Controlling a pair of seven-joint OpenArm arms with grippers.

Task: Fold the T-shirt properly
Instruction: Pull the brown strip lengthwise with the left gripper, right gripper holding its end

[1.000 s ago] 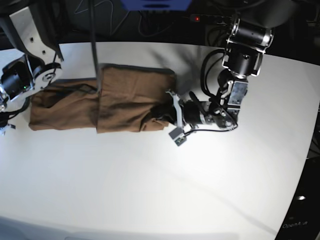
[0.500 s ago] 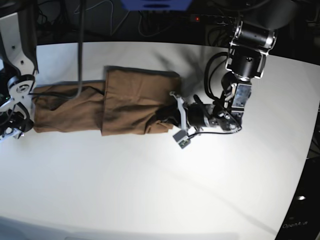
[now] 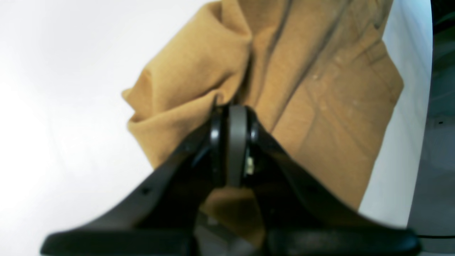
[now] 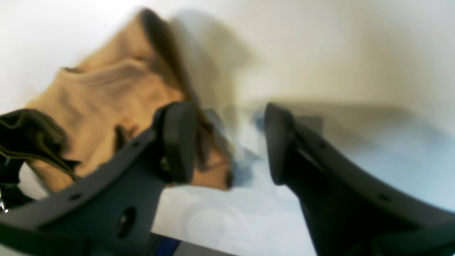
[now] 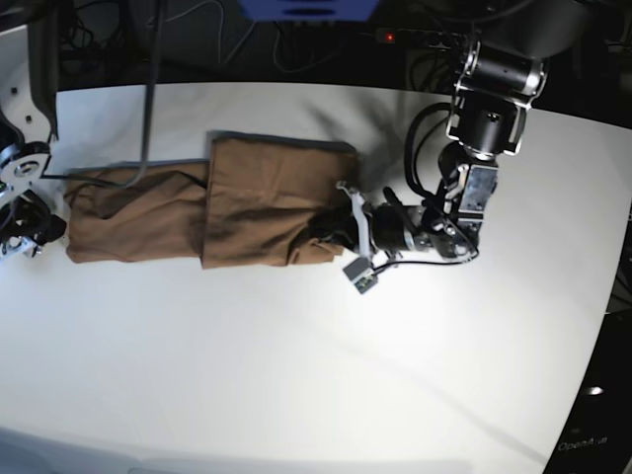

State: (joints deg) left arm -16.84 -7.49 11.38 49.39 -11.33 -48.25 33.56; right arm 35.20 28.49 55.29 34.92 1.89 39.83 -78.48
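The brown T-shirt [image 5: 247,202] lies on the white table [image 5: 296,375] as a long strip, with a wider folded layer over its right half. My left gripper [image 5: 334,235] sits low at the strip's right end, shut on a bunched fold of cloth. The left wrist view shows that pinch, the left gripper [image 3: 233,115] closed with the T-shirt [image 3: 320,89] spreading beyond it. My right gripper [image 5: 38,225] is at the strip's left end. In the blurred right wrist view the right gripper [image 4: 227,142] is open, and the T-shirt [image 4: 106,96] lies beside its left finger [image 4: 177,142].
A dark cable [image 5: 150,89] hangs from the back over the shirt's left part. A power strip with a red light [image 5: 390,37] and a blue object [image 5: 306,8] sit behind the table's far edge. The table's right edge [image 5: 617,286] curves off near the left arm.
The right arm has drawn left and down off the shirt's left end, its jaws opening wider. The shirt shifted slightly right. The left gripper has kept its pinch.
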